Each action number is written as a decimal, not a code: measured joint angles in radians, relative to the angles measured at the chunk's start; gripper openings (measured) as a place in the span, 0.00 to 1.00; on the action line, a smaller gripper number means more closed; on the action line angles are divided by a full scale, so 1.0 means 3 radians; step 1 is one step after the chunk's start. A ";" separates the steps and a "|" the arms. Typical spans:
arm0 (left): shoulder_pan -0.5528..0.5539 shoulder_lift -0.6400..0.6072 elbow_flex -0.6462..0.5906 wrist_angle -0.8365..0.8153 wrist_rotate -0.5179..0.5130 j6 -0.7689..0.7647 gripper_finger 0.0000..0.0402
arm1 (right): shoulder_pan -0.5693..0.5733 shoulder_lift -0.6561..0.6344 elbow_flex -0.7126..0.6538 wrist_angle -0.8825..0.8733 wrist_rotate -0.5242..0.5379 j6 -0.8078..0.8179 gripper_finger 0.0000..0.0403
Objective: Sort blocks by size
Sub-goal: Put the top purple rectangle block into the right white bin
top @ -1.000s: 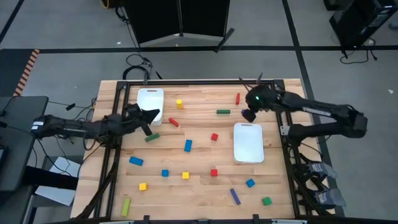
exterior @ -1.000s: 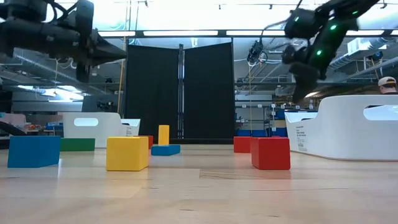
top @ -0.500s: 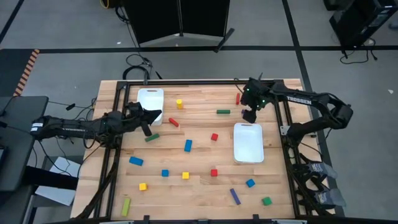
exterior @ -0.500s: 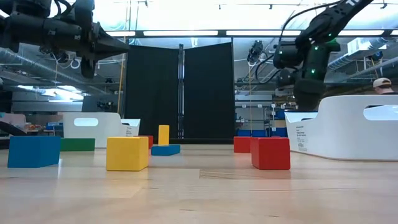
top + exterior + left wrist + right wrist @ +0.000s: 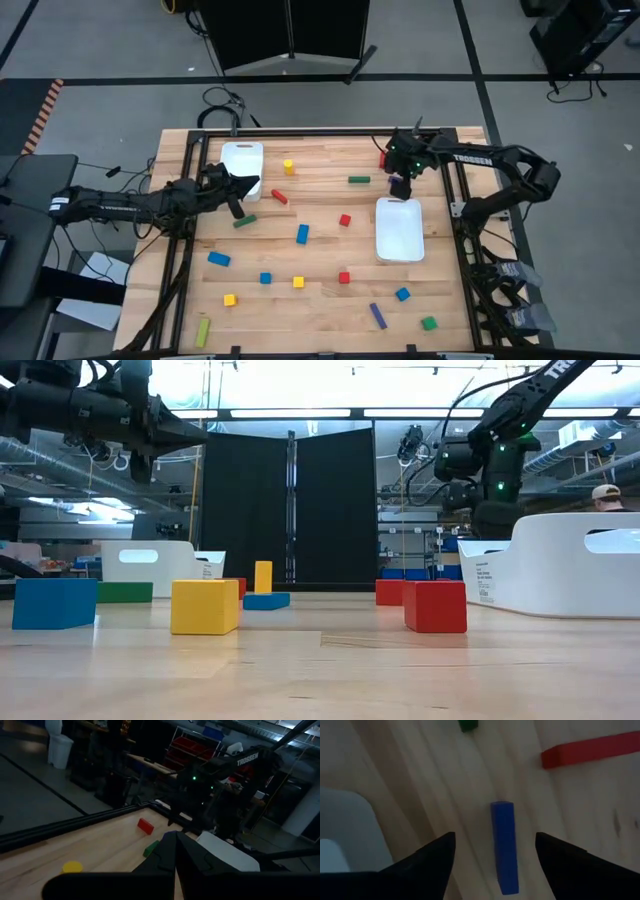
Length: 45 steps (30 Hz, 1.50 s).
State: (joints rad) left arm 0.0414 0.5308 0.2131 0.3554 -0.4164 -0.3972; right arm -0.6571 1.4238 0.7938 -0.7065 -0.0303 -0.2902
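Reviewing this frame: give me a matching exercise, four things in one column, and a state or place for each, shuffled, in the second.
Things:
1. right gripper
2. left gripper
3. blue bar
4. bin by the right arm

States or places:
A. shut, holding nothing, raised near the left bin
B. lying flat on the table, between open fingers
C. open, pointing down over a bar
D. nothing visible inside from above

Pairs: 1-C, 2-A, 3-B, 4-D
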 joint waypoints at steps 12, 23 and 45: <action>0.0000 0.0000 0.0000 0.0051 -0.0014 0.0014 0.04 | -0.0005 0.0304 -0.0165 0.0235 0.0053 0.0020 0.67; 0.0004 -0.0001 0.0000 0.0071 -0.0013 0.0014 0.04 | -0.0024 0.0421 -0.0173 0.0262 0.0227 0.0025 0.35; 0.0004 -0.0001 0.0000 0.0058 0.0002 0.0000 0.04 | 0.0098 0.0099 -0.0190 0.0237 0.0270 0.0120 0.19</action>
State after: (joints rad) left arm 0.0425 0.5306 0.2131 0.3729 -0.4158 -0.3973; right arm -0.6277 1.4536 0.7368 -0.6353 0.0505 -0.2543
